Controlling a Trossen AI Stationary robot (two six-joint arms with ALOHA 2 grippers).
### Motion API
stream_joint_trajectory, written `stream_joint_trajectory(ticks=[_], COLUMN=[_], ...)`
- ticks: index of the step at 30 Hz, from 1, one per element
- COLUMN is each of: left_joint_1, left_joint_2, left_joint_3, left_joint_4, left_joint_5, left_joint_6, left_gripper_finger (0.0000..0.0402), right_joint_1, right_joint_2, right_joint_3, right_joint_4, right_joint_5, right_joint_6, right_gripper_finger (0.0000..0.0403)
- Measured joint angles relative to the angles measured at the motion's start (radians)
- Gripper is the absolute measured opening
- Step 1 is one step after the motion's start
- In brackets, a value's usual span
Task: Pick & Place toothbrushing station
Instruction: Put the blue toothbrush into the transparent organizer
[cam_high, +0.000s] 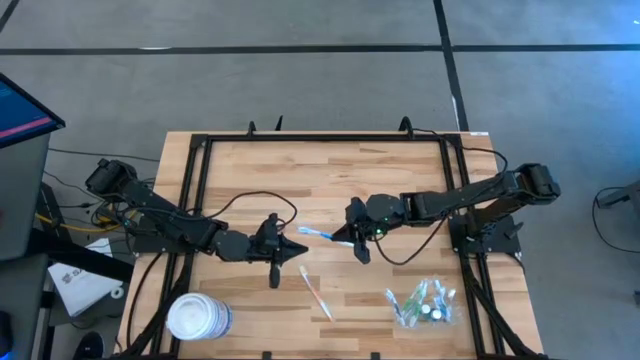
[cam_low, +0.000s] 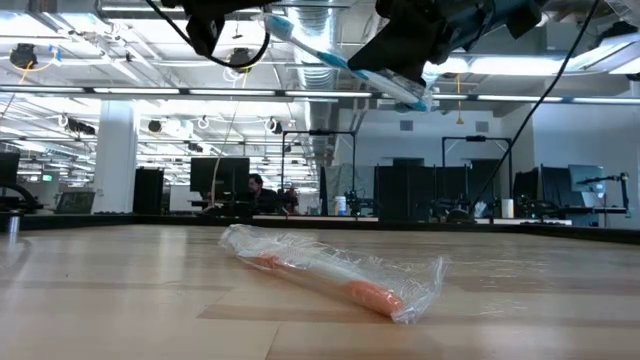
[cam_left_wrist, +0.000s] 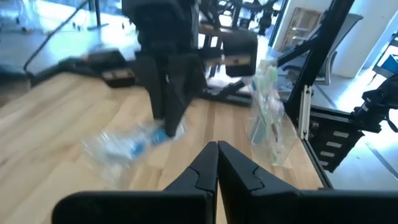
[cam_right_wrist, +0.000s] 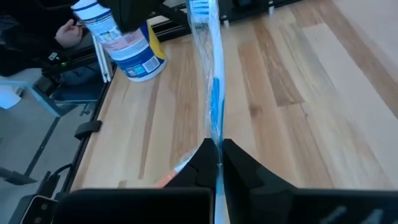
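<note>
While right gripper (cam_right_wrist: 217, 163) clamps wrapped blue toothbrush (cam_right_wrist: 213, 93), brush tail hidden.

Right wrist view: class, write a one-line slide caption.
Right end effector shut on a wrapped blue toothbrush, held above the wooden table, white tub beyond.

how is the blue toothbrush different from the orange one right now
The blue toothbrush is lifted off the table, pinched in the shut right gripper; the orange toothbrush lies flat on the wooden table, with no gripper on it. The blue one hangs near mid-table between the two arms; the orange one sits closer to the front edge. Both are still in clear plastic wrappers.
</note>
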Motion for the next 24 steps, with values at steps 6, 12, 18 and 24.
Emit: stream_joint_trajectory(ticks=[6, 12, 18, 24], left_joint_1=[-0.003, -0.003, -0.010, -0.004], left_joint_2=[0.000, 0.000, 0.000, 0.000], left_joint_3=[0.000, 0.000, 0.000, 0.000], left_joint_4=[0.027, 0.026, 0.028, 0.092], left_joint_5=[0.000, 0.000, 0.011, 0.011], left_joint_6=[0.034, 0.034, 0.031, 0.068], left_gripper_finger=[0.0000, 0.0000, 0.0000, 0.0000], right_joint_1=[0.025, 0.047, 0.054, 0.089], right_joint_2=[0.000, -0.010, -0.086, -0.130], right_joint_3=[0.000, 0.000, 0.000, 0.001], right_joint_4=[0.001, 0.006, -0.008, 0.053], right_joint_5=[0.003, 0.011, 0.046, 0.064], right_joint_6=[-0.003, -0.015, -0.025, -0.073], right_gripper_finger=[0.0000, 0.0000, 0.0000, 0.0000])
